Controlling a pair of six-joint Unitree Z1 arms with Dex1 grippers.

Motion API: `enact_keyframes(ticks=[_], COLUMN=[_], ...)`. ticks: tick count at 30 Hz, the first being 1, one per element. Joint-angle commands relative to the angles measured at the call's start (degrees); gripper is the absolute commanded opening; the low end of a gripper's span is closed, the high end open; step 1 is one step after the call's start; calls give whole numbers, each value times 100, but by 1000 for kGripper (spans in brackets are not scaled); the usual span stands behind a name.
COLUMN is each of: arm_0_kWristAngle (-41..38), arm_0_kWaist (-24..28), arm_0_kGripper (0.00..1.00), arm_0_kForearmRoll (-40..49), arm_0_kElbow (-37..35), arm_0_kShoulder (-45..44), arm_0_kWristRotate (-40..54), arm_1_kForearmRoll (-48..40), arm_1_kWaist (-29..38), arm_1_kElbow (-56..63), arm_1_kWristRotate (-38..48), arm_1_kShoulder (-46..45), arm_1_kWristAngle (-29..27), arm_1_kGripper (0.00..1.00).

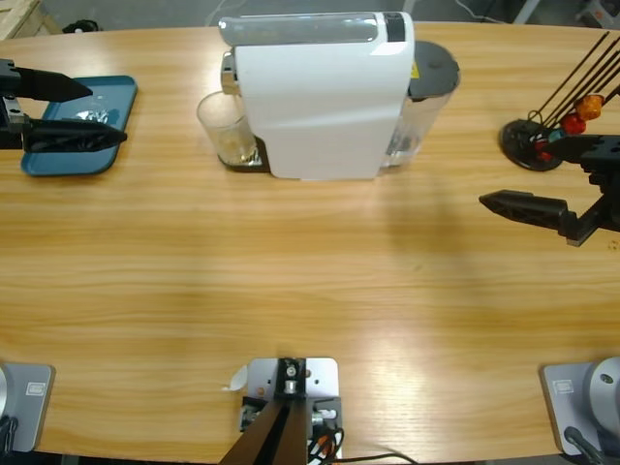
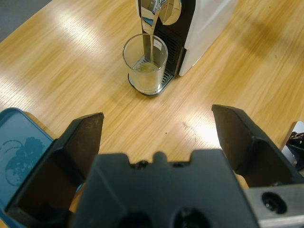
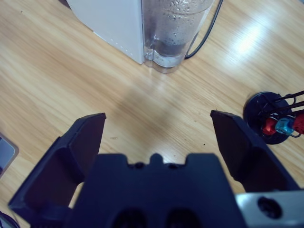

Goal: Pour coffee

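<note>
Wooden surface (image 1: 310,281) fills the high view nearest the camera, bare across its middle. At its far side a clear glass (image 1: 225,131) stands on the drip tray of the white coffee machine (image 1: 320,97), under the spout. The coffee (image 2: 145,69) is a shallow pale brown layer in the bottom of that glass, seen from above in the left wrist view. A clear water tank (image 3: 171,28) sits at the machine's other end, with a black cable running off behind it.

Outward to one side, the left hand (image 1: 82,114) hovers over a blue tray (image 1: 111,97), well apart from the glass; its jaws are spread wide and hold nothing. A flat shiny mark shows on the empty tray.

On the opposite side the right hand (image 1: 528,174) hangs above bare wood, jaws wide apart and empty. Just beside it stands a black capsule holder (image 1: 533,140) with thin rods carrying red and orange capsules (image 1: 579,111).
</note>
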Motion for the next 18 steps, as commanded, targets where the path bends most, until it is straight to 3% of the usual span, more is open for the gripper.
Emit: enact_keyframes(ticks=[1, 18], arm_0_kWristAngle=[-85, -85], arm_0_kWaist=[56, 56], arm_0_kGripper=[1000, 1000], arm_0_kForearmRoll=[-71, -129], arm_0_kElbow=[124, 219], arm_0_kShoulder=[202, 239], arm_0_kWristRotate=[50, 105], arm_1_kForearmRoll=[-36, -36], arm_1_kWaist=[-72, -72], arm_1_kElbow=[177, 176], arm_1_kWristRotate=[-65, -65], arm_1_kShoulder=[94, 119], arm_1_kWristAngle=[-106, -113], arm_1_kGripper=[1000, 1000])
